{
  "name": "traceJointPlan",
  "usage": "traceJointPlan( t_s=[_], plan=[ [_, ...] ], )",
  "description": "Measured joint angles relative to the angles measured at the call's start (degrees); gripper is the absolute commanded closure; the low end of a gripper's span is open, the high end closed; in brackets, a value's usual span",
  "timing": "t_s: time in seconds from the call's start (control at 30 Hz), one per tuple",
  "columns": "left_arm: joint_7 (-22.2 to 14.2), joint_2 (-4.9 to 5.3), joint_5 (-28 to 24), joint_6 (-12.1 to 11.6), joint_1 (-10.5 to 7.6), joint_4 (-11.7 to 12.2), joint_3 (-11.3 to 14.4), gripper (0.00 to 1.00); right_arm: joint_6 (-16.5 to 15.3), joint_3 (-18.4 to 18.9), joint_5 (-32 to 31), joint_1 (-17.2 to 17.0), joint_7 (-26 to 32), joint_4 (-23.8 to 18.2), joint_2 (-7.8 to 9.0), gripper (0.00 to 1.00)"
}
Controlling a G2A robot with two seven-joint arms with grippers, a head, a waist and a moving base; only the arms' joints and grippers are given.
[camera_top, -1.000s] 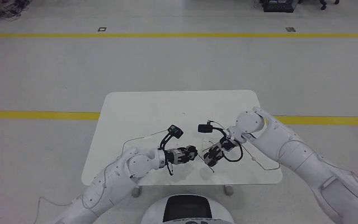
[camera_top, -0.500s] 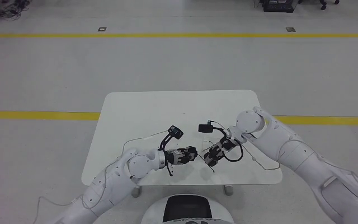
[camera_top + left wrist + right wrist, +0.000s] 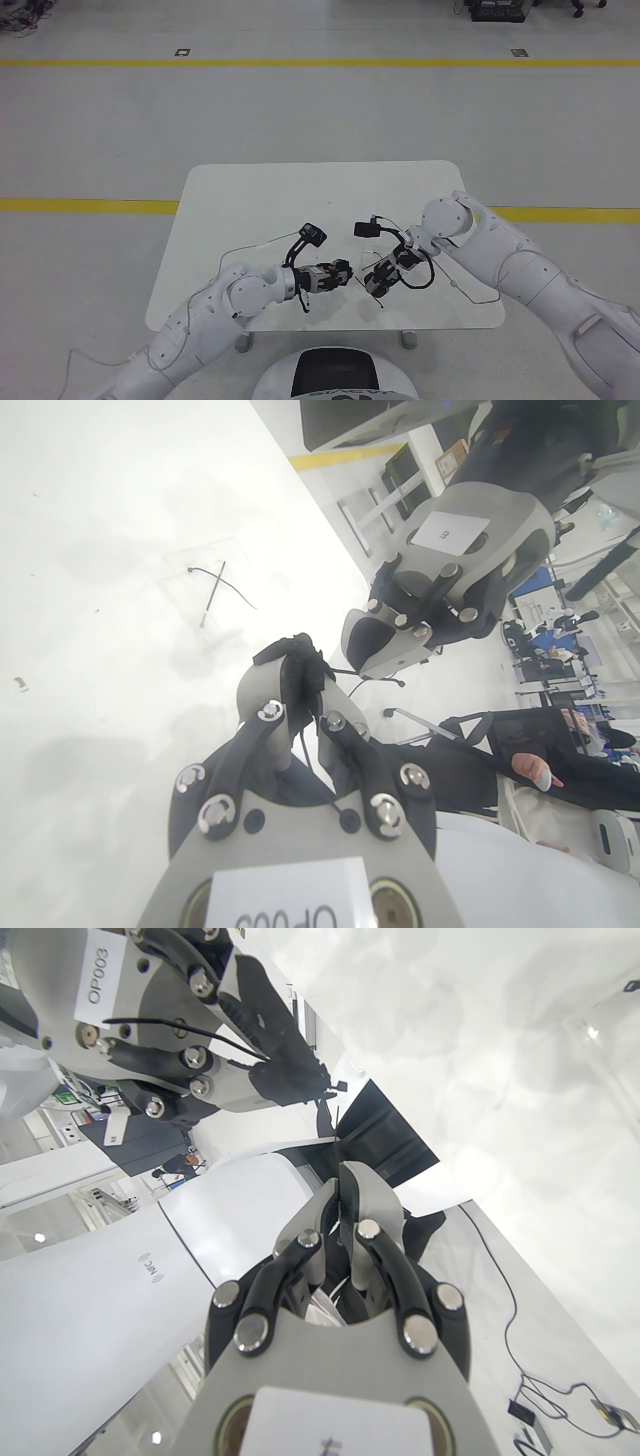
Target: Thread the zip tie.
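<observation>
Nothing has visibly shifted over the last second. Left hand [image 3: 300, 672] is clamped on the zip tie [image 3: 341, 1086] just behind its head. Right hand [image 3: 342, 1178], just beside the left hand, pinches a black strip [image 3: 337, 1138], tip close to that head. Beyond the left hand, two loose ties [image 3: 215, 590] lie crossed on the tabletop [image 3: 100, 550].

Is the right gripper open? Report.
No, the right gripper is shut on a thin black zip tie that sticks out beyond it.
</observation>
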Motion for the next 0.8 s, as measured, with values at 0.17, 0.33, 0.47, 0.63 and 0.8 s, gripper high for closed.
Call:
traceJointPlan(
  t_s=[0.17,0.33,0.47,0.63,0.8],
  plan=[
    [0.2,0.01,-0.1,-0.1,-0.16,0.1,0.3,1.0,0.0,0.1,-0.1,-0.1,0.0,-0.1,0.02,1.0],
    [0.4,0.04,-0.2,-0.1,-0.26,0.1,0.5,1.0,-0.1,0.1,-0.1,-0.1,0.0,-0.1,0.01,1.0],
    [0.6,0.05,-0.3,0.2,-0.42,0.4,0.6,1.0,-0.1,0.2,-0.2,-0.2,0.0,-0.1,0.01,1.0],
    [0.5,0.05,-0.5,0.0,-0.59,0.5,0.9,1.0,-0.2,0.4,-0.2,-0.4,0.0,0.0,0.05,1.0],
    [0.4,0.13,-0.6,-0.2,-0.66,0.4,1.0,1.0,-0.2,0.4,-0.2,-0.5,0.0,0.0,0.02,1.0]
  ],
)
